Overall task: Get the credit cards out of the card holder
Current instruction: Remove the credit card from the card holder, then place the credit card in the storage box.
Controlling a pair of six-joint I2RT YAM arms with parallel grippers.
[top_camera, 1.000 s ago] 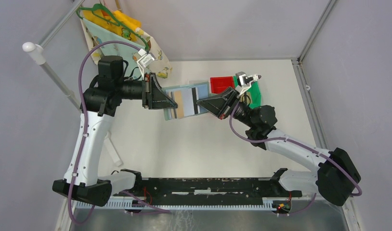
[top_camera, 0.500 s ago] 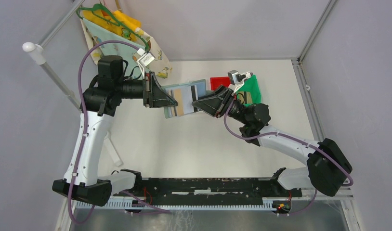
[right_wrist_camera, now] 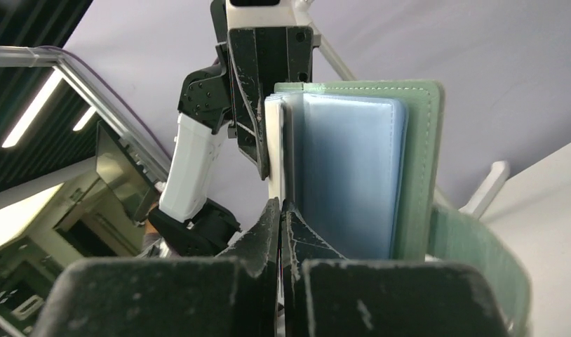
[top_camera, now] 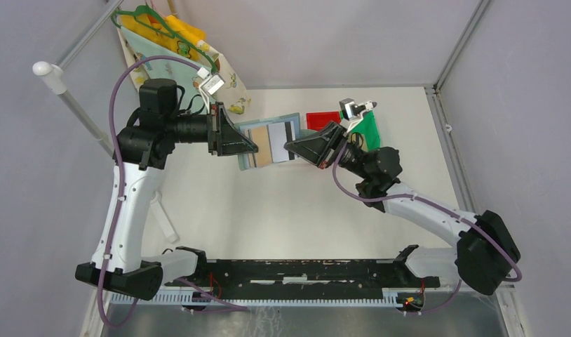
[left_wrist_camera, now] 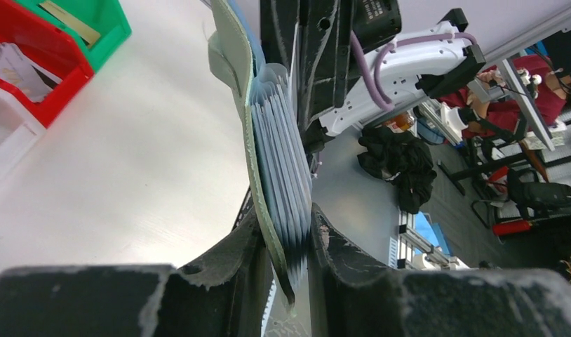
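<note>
Top external: one card holder (top_camera: 248, 135) showing two credit cards (top_camera: 262, 146).

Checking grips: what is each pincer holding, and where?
Left pincer clamps the grey-green book-like card holder across its cover and clear pockets, at one edge. Right pincer is shut at the edge of a pale sheet; a grip cannot be told.

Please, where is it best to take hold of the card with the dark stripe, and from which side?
Probably its edge facing the right arm, pinched from that side. The striped card lies flat and thin in the open card holder, and the left gripper clamps the holder's opposite edge.
</note>
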